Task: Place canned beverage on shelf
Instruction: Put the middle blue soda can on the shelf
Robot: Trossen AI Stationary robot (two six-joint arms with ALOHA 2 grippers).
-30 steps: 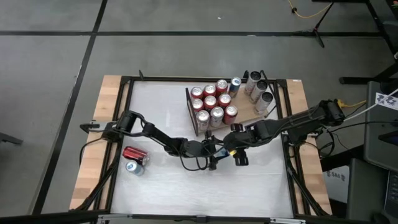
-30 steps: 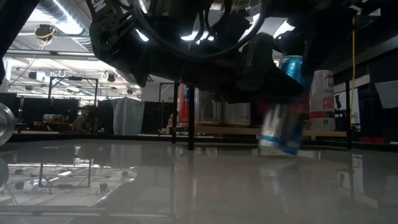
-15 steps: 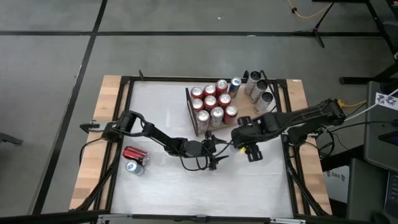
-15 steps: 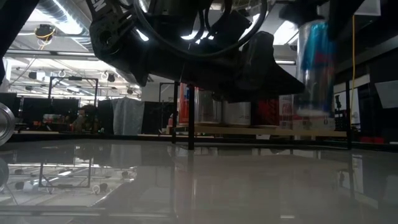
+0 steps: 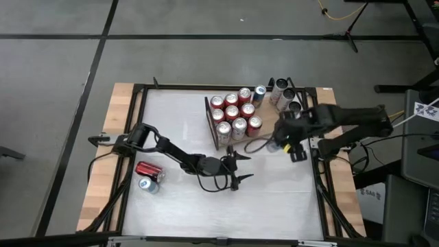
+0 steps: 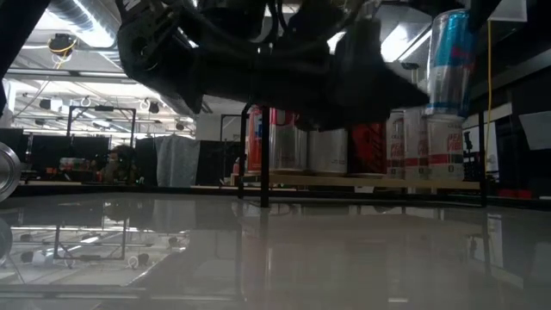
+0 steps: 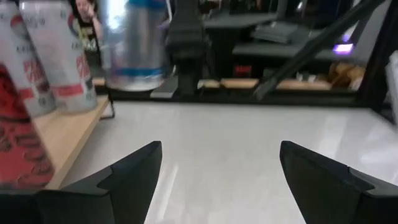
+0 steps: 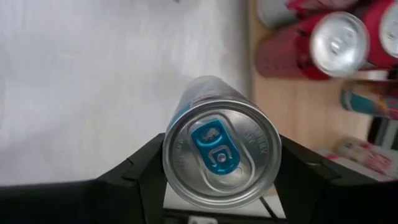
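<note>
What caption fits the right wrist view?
Right hand holding an upright blue-tabbed can above the white table, beside the wooden shelf.

Right hand hides the blue can from above; its label blurs

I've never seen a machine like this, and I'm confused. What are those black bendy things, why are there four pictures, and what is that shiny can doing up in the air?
The black bendy things are two robot arms at a white table. Each ends in a two-finger tool. One picture looks down from above, one looks level across the table top, and two come from small cameras on the arms' wrists.

The right tool holds a tall silver-and-blue drink can upright in the air, beside the flat light-brown wooden shelf. Red cans and pale ones already stand on that shelf. The left tool waits open over the middle of the table, holding nothing. Two more cans, a red one lying on its side and a silver-and-blue one standing upright, are near the table's left edge.
</note>
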